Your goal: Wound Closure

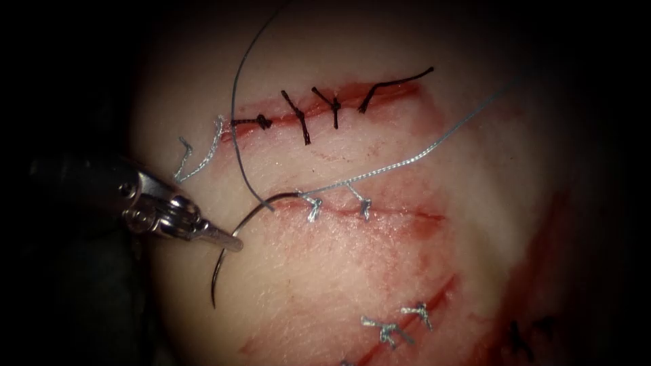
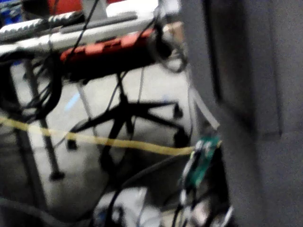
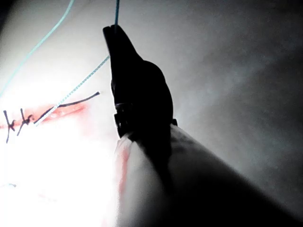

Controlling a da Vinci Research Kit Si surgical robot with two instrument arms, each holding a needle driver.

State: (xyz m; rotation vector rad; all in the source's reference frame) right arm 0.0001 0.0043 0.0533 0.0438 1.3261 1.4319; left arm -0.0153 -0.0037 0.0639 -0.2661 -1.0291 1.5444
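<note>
So the tissue (image 1: 380, 271) has several cuts, and the one being worked is the middle cut (image 1: 400, 215), running roughly 9 to 3 o'clock with two silver stitches (image 1: 339, 203) on it already. The left tool (image 1: 227, 240) comes in from 9 o'clock, jaws clamped on the needle (image 1: 234, 234) about mid-curve. The needle's long axis goes from 7 o'clock up to 2 o'clock: the point hangs free at the low end, clear of the tissue, and the tail end sits right at the cut's left end.

The thread (image 1: 420, 156) leaves there toward 2 o'clock. In the right wrist view the right tool (image 3: 116, 33) looks pinched on that thread, though it's mostly silhouette.

My read: between bites. The next move calls for a careful regrip.
</note>
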